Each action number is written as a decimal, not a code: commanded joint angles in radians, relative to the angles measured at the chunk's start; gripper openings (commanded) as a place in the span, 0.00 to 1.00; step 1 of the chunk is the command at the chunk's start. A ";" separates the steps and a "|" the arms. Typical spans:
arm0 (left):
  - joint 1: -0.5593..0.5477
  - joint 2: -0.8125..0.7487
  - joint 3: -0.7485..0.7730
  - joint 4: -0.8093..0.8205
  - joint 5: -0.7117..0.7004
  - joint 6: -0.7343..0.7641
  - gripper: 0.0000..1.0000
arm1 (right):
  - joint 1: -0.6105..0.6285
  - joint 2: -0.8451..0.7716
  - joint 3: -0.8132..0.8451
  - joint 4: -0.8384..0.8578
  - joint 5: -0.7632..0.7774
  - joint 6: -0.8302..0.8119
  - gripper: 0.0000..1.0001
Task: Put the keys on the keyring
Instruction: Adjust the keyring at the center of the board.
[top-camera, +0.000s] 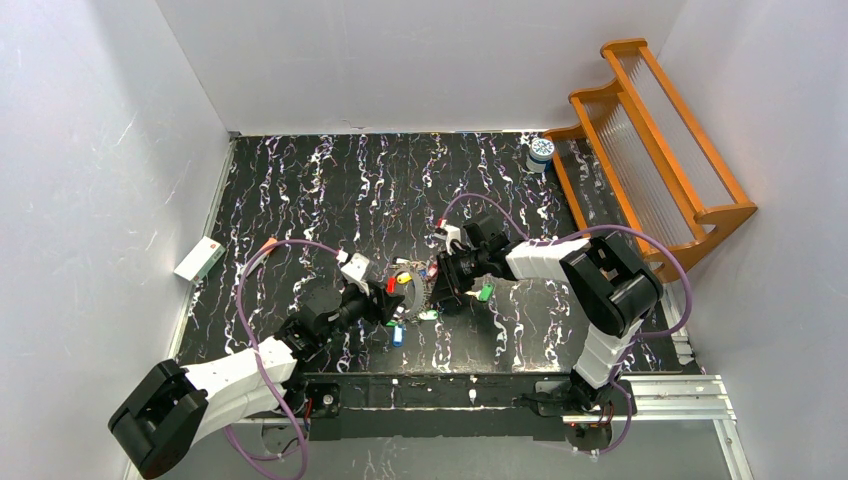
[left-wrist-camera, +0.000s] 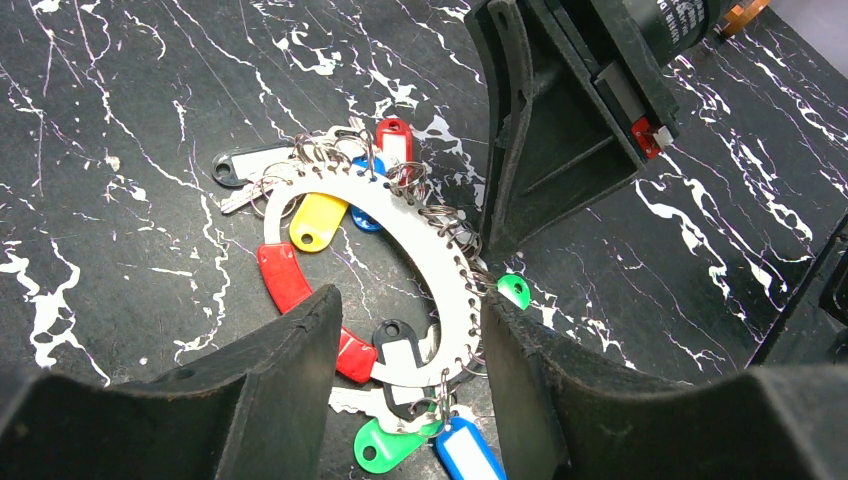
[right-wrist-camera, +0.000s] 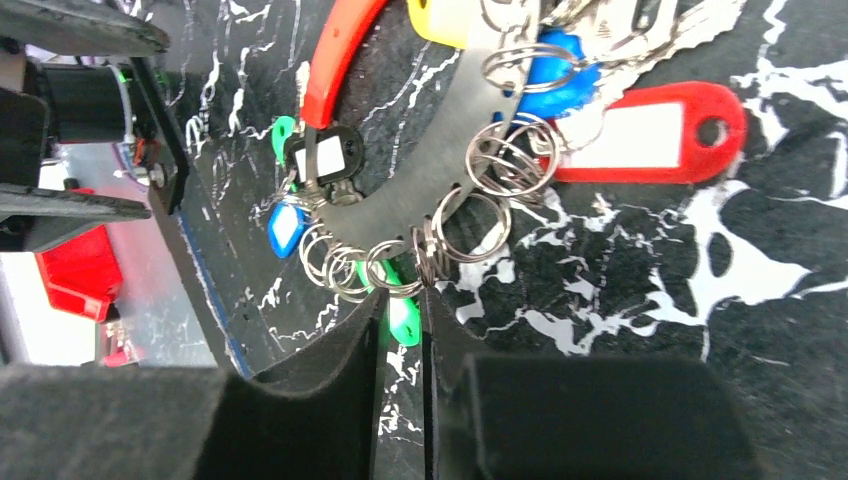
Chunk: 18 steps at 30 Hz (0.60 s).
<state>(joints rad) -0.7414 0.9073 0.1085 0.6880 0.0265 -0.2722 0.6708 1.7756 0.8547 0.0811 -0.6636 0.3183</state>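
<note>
Now we see the keyring (left-wrist-camera: 440, 290) flat on the bench (left-wrist-camera: 120, 150) below the half-parted left jaws, which are empty, while the nearly closed right jaws nip a wire ring (right-wrist-camera: 428, 252) on its rim, coloured keys (left-wrist-camera: 318, 222) fanned beyond.

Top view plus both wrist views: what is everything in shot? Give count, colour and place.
keyring: one, white with a red section, table centre, edged with small wire rings
keys: several, with yellow, red, blue, green and black heads, clustered on and around the keyring
jar: one, white and blue, far right corner
rack: one, orange wood, right side by the wall
box: one, white, left edge
table: one, black with white marbling
left gripper: black, fingers parted and empty, short of the keyring
right gripper: black, fingers nearly together at a small ring
</note>
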 joint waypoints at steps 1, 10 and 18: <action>0.005 -0.001 0.002 0.015 -0.013 0.001 0.52 | 0.011 -0.008 0.028 0.065 -0.099 0.003 0.24; 0.005 -0.004 0.002 0.015 -0.013 0.005 0.52 | 0.020 -0.022 0.026 0.108 -0.140 -0.001 0.25; 0.005 -0.019 0.002 0.013 -0.013 0.015 0.52 | 0.020 -0.060 0.032 0.036 0.037 -0.004 0.36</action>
<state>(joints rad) -0.7414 0.9070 0.1085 0.6880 0.0265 -0.2699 0.6888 1.7741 0.8547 0.1440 -0.7246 0.3187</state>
